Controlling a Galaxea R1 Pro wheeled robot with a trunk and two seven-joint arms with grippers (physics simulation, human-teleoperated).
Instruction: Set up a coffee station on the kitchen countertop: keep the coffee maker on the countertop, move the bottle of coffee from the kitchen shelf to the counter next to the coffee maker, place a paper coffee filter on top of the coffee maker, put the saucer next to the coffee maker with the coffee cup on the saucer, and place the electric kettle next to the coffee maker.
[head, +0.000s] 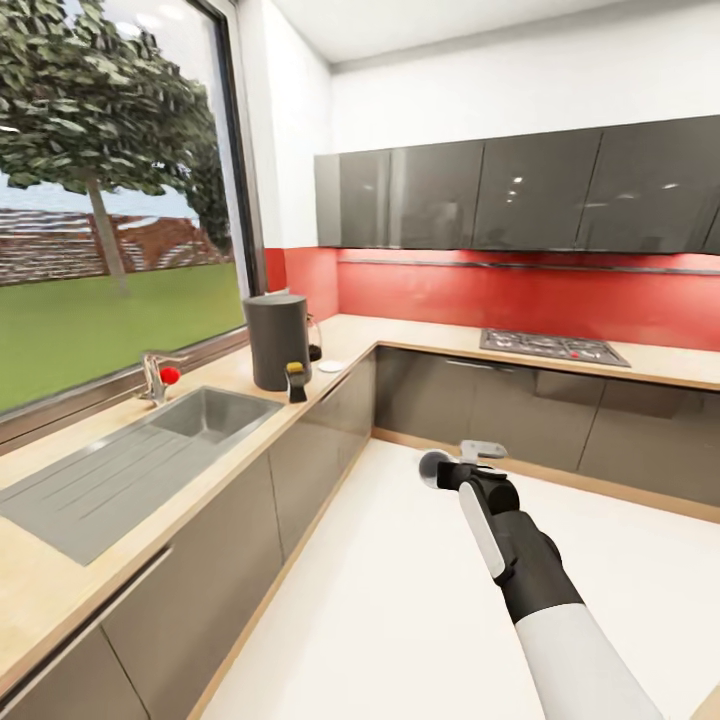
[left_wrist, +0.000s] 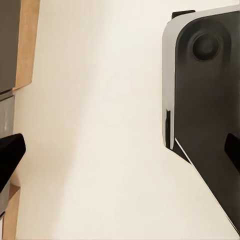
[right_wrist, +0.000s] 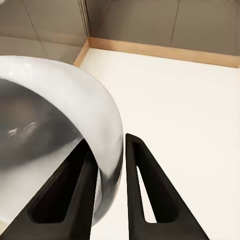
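The L-shaped bench (head: 400, 345) carries a tall grey coffee maker (head: 277, 340) by the window corner, a small dark jar (head: 296, 382) in front of it (yellow-lidded), a white saucer (head: 331, 367) just beside, an inset sink (head: 215, 412) and a hob (head: 553, 346).

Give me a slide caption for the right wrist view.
Right gripper pinching a white cup by its rim above the pale kitchen floor.
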